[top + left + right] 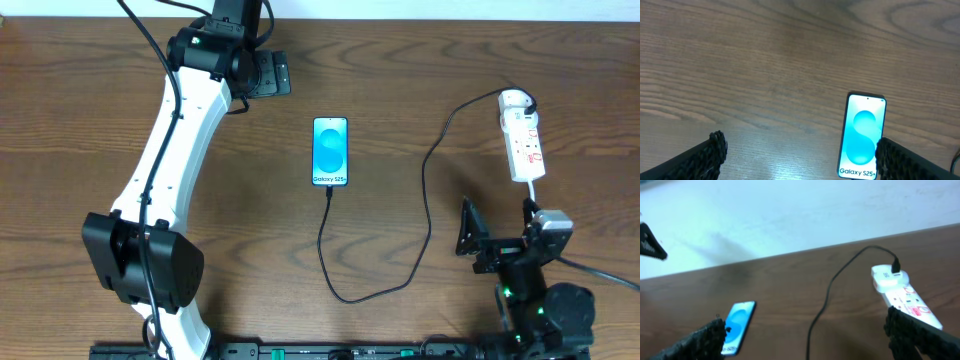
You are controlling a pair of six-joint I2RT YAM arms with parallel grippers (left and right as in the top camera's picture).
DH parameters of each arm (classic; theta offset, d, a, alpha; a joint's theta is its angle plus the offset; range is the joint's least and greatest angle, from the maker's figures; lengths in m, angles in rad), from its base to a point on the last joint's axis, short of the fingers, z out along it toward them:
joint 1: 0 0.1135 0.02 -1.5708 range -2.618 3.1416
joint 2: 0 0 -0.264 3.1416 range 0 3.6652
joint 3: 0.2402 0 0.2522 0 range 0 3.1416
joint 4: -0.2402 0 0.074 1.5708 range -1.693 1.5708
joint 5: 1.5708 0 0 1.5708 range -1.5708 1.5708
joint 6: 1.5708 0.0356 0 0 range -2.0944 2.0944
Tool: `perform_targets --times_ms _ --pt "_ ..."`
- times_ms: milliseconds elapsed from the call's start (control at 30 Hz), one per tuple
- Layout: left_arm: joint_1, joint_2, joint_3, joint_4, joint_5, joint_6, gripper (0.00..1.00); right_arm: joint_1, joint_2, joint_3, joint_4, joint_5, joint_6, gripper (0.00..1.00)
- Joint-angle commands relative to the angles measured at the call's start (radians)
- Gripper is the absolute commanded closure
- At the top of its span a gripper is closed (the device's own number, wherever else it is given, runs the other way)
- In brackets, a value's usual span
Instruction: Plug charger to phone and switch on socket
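The phone (330,152) lies flat mid-table with its blue screen up. The black charger cable (428,210) runs from the phone's near edge, where its tip touches the phone, loops toward the front and rises to a black plug (527,102) seated in a white adapter on the far end of the white socket strip (524,140). My left gripper (272,74) is open and empty, just left of the phone and a little beyond it; the left wrist view shows its fingers (800,155) wide apart with the phone (862,135) by the right finger. My right gripper (497,230) is open and empty, just in front of the strip.
The right wrist view shows the open fingers (805,335), the phone (740,322) at left, the cable (832,287) in the middle and the strip (905,297) at right. The strip's white cord (531,192) runs toward my right arm. A pale wall lies beyond the table's far edge.
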Motion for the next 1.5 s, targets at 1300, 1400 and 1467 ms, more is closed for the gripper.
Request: perform_targets --times_ms 1300,1400,1467 --pt "-0.001 0.004 -0.002 -0.003 -0.013 -0.002 0.04 -0.045 -0.118 -0.333 0.246 0.018 -0.221 0.01" --pt "-0.001 0.004 -0.002 -0.003 -0.013 -0.002 0.04 -0.045 -0.118 -0.333 0.246 0.018 -0.228 0.01" --pt "-0.001 0.004 -0.002 -0.003 -0.013 -0.002 0.04 -0.045 -0.118 -0.333 0.247 0.017 -0.227 0.01"
